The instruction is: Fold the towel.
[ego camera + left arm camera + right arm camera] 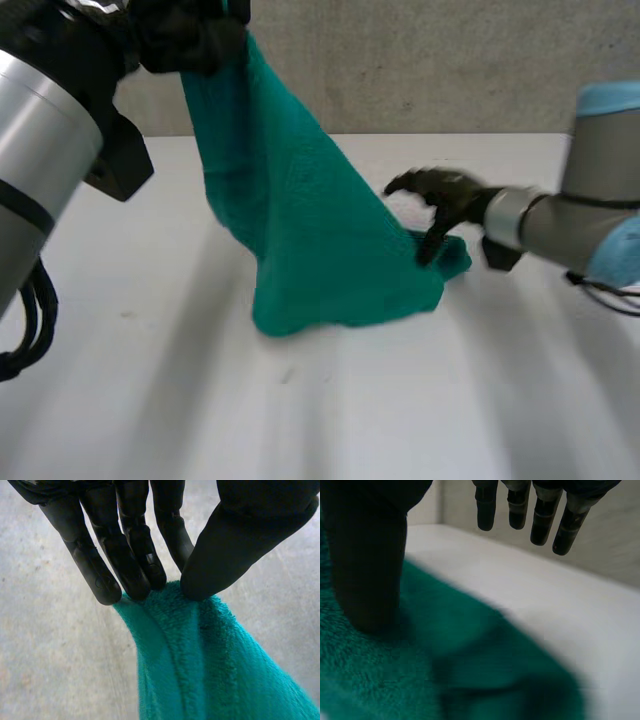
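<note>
A teal towel point(300, 220) hangs from my left hand point(190, 40), raised high at the back left, and its lower end rests bunched on the white table point(400, 400). In the left wrist view the fingers point(125, 565) and thumb pinch the towel's top edge point(175, 610) between them. My right hand point(450, 200) is low over the towel's right corner point(450, 255), fingers spread. In the right wrist view the thumb point(367, 570) is in front of the towel point(445, 670) while the fingers point(540, 515) hang straight above the bare table, holding nothing.
A grey wall point(450, 60) rises behind the table's far edge. Bare tabletop lies in front of the towel and to its left point(130, 330).
</note>
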You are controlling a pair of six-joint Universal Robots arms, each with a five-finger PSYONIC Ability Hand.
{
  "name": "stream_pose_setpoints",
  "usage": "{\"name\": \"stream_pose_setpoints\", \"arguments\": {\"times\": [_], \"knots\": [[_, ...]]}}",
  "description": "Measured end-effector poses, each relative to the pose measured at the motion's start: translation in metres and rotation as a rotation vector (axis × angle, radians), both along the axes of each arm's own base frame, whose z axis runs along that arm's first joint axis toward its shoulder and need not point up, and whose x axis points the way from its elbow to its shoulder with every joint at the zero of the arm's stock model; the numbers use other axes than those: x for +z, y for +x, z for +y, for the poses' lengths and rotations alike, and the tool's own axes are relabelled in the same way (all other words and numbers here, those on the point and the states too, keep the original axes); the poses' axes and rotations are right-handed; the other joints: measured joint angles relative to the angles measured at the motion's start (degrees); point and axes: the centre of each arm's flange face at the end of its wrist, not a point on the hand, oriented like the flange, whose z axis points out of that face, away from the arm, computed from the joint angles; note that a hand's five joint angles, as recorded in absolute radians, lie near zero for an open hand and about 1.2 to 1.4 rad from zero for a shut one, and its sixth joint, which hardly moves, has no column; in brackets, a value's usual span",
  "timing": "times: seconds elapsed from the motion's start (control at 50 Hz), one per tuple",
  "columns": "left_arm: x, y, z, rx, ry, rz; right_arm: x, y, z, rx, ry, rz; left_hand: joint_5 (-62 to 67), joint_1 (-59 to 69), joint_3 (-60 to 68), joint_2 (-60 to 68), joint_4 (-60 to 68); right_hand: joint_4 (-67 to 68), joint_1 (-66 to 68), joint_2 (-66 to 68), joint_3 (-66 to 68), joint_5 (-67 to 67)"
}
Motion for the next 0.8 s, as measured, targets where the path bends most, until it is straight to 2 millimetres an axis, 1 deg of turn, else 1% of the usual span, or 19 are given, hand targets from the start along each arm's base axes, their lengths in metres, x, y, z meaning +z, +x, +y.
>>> {"name": "stream_pose_setpoints", "arguments": {"times": [0.1,0.12,0.14,0.16,0.2,0.24,0.26,0.32,0.36,0.38,0.44,0.48,0.56,0.6,0.62,0.64,0.72,0.74,0.8], "knots": [[0.009,0.000,0.003,-0.008,-0.038,0.003,-0.025,0.033,0.027,0.143,0.117,0.002,0.0,0.0,0.0,0.0,0.0,0.0,0.1,0.0,0.1,0.0],[0.011,0.000,0.002,-0.007,-0.048,0.004,-0.029,0.039,0.034,0.167,0.137,0.005,0.0,0.0,0.0,0.0,0.0,11.5,11.9,11.8,12.1,11.0],[0.011,0.000,0.002,-0.007,-0.048,0.004,-0.029,0.039,0.034,0.167,0.137,0.005,0.0,0.0,0.0,0.0,0.0,11.5,11.9,11.8,12.1,11.0],[0.013,0.000,0.001,-0.002,-0.062,0.006,-0.030,0.046,0.039,0.176,0.146,0.007,0.0,0.0,0.0,0.0,0.0,31.7,32.2,32.8,32.3,30.1],[0.014,0.000,0.000,0.001,-0.067,0.007,-0.029,0.047,0.039,0.172,0.142,0.007,0.0,0.0,0.0,0.0,0.0,32.9,33.2,34.0,33.5,31.2],[0.016,0.000,-0.004,0.013,-0.082,0.006,-0.018,0.049,0.035,0.124,0.096,-0.002,0.0,0.0,0.0,0.0,0.0,51.8,44.9,53.0,52.5,49.7],[0.017,0.000,-0.006,0.019,-0.088,0.005,-0.013,0.048,0.032,0.105,0.074,-0.008,0.0,0.0,0.0,0.0,0.0,53.8,45.3,54.8,54.6,51.7],[0.015,0.002,-0.019,0.063,-0.104,-0.010,0.038,0.038,0.023,0.003,-0.091,-0.057,0.0,0.0,0.0,0.0,0.0,54.9,45.3,55.0,55.6,52.4],[0.015,0.002,-0.019,0.063,-0.104,-0.010,0.038,0.038,0.023,0.003,-0.091,-0.057,0.0,0.0,0.0,0.0,0.0,54.9,45.3,55.0,55.6,52.4],[0.013,0.006,-0.029,0.098,-0.108,-0.024,0.068,0.027,0.024,-0.038,-0.182,-0.070,0.0,0.0,0.0,0.0,0.0,54.9,45.3,55.0,55.6,52.4],[0.009,0.012,-0.044,0.146,-0.108,-0.042,0.098,0.011,0.032,-0.071,-0.282,-0.057,0.0,0.0,0.1,0.1,0.0,54.9,45.3,55.0,55.6,52.4],[0.004,0.017,-0.056,0.179,-0.099,-0.054,0.109,0.001,0.044,-0.071,-0.327,-0.015,0.0,0.0,0.1,0.1,0.0,54.9,45.3,55.0,55.6,52.4],[-0.011,0.024,-0.077,0.225,-0.064,-0.082,0.107,-0.015,0.073,-0.036,-0.354,0.115,0.0,0.0,0.1,0.1,0.0,54.9,45.3,55.0,55.6,52.4],[-0.027,0.025,-0.087,0.235,-0.020,-0.111,0.093,-0.021,0.089,0.001,-0.325,0.202,-0.1,-0.3,-0.2,-0.4,-0.2,54.9,45.3,55.0,55.6,52.4],[-0.027,0.025,-0.087,0.235,-0.020,-0.111,0.093,-0.021,0.089,0.001,-0.325,0.202,-0.1,-0.3,-0.2,-0.4,-0.2,54.9,45.3,55.0,55.6,52.4],[-0.042,0.023,-0.090,0.233,0.025,-0.138,0.082,-0.025,0.098,0.023,-0.303,0.250,-13.2,-15.9,-15.8,-16.3,-16.1,53.4,44.0,53.6,54.2,51.3],[-0.076,0.015,-0.090,0.203,0.132,-0.204,0.068,-0.028,0.102,0.029,-0.290,0.298,-41.0,-44.9,-43.2,-44.6,-43.9,26.8,21.7,26.8,27.8,26.0],[-0.092,0.009,-0.087,0.181,0.182,-0.237,0.064,-0.029,0.099,0.011,-0.302,0.306,-48.3,-50.9,-50.3,-50.9,-51.1,19.7,16.8,20.1,20.7,18.8],[-0.117,-0.003,-0.078,0.134,0.251,-0.287,0.061,-0.030,0.090,-0.032,-0.334,0.310,-52.3,-53.4,-54.6,-55.2,-55.2,17.2,15.2,17.9,18.1,16.2]]}}
